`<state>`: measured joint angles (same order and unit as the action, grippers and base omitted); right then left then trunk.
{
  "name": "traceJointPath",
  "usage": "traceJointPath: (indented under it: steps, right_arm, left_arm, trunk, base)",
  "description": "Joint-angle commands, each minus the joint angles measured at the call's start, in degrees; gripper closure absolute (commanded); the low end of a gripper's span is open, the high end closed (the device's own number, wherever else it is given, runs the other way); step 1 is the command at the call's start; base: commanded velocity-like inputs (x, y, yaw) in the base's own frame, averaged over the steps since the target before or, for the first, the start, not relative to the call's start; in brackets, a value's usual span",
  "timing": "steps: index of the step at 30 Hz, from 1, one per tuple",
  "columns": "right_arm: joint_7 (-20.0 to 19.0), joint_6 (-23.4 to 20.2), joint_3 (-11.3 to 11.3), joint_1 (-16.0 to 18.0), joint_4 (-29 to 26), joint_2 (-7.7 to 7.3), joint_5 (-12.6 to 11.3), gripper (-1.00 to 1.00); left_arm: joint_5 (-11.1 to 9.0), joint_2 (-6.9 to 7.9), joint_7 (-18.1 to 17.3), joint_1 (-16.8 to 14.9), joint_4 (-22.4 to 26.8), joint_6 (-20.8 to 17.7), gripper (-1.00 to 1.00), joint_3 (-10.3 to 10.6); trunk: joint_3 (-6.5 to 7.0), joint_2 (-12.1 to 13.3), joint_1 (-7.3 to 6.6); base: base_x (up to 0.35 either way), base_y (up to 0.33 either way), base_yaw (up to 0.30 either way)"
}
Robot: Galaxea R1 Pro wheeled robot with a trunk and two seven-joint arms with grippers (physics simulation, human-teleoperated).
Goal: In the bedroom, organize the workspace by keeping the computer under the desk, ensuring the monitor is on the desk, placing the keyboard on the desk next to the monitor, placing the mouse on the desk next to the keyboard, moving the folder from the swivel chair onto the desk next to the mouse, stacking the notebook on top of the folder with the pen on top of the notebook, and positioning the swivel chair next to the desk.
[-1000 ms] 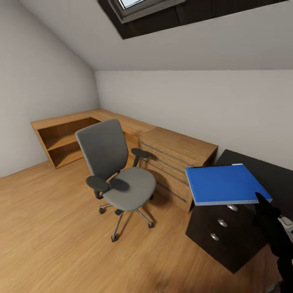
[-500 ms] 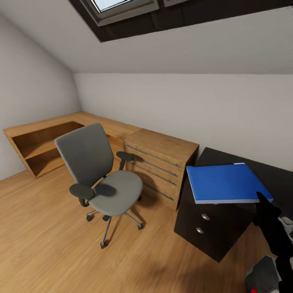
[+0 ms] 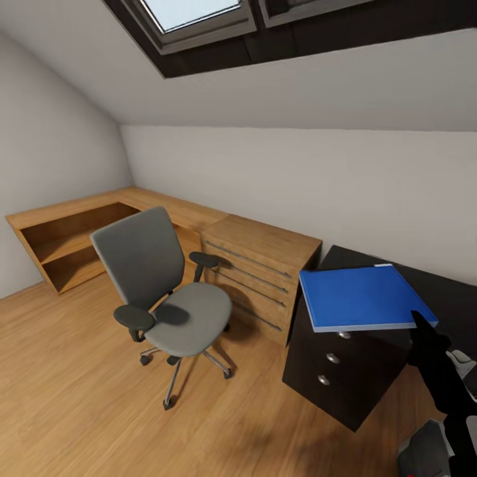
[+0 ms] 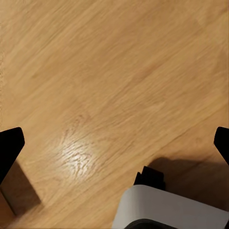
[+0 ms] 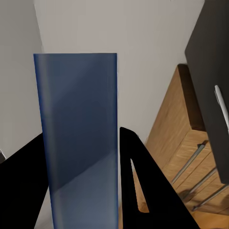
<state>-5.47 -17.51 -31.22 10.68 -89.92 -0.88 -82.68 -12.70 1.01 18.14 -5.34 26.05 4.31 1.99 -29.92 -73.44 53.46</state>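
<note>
My right gripper (image 3: 420,320) is shut on the near right corner of the bright blue folder (image 3: 361,297), holding it flat above the drawer end of the black desk (image 3: 334,381). In the right wrist view the folder (image 5: 78,138) runs out between my black fingers (image 5: 138,186). Beyond them a thin pale stick (image 5: 220,102), possibly the pen, lies on the desk top (image 5: 214,52). The grey swivel chair (image 3: 165,291) stands on the wooden floor left of the desk, its seat bare. My left gripper (image 4: 114,143) is open over bare floor.
A light wooden drawer cabinet (image 3: 262,268) stands between chair and desk, joined to a low wooden shelf unit (image 3: 66,242) along the left wall. A sloped ceiling with a skylight (image 3: 192,13) hangs overhead. Part of a grey object (image 3: 424,450) shows at the lower right.
The whole head view has swung to the right, so chair and cabinet sit further left in the picture. The folder stays in my right gripper over the desk's end.
</note>
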Motion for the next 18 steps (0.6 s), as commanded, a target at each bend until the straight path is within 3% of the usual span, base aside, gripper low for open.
traceJointPath:
  steps: [1,10,12,18]
  right_arm:
    - [-0.1,-0.3,-0.1,0.0,0.0,0.03,-0.3,1.00]
    - [-0.1,-0.3,-0.2,0.0,0.0,0.06,-0.3,1.00]
    - [0.0,-0.5,-0.2,0.0,0.0,-0.03,-0.4,1.00]
    - [0.1,-0.7,-0.3,0.0,0.0,-0.08,-0.5,1.00]
  left_arm:
    - [-0.5,0.03,0.2,0.0,0.0,0.3,-1.00,0.2]
    - [-0.5,0.05,0.3,0.0,0.0,0.4,-1.00,0.2]
    - [-0.5,0.05,0.4,0.0,0.2,3.7,-1.00,0.2]
    - [-0.5,-0.03,0.5,0.0,0.0,6.6,-1.00,0.3]
  trunk:
    - [0.23,0.4,-0.23]
    - [2.66,4.0,-2.20]
    - [3.12,4.8,-2.64]
    - [4.30,7.2,-3.96]
  base:
    - [0.000,0.000,0.000]
    - [0.000,0.000,0.000]
    - [0.000,0.000,0.000]
    - [0.000,0.000,0.000]
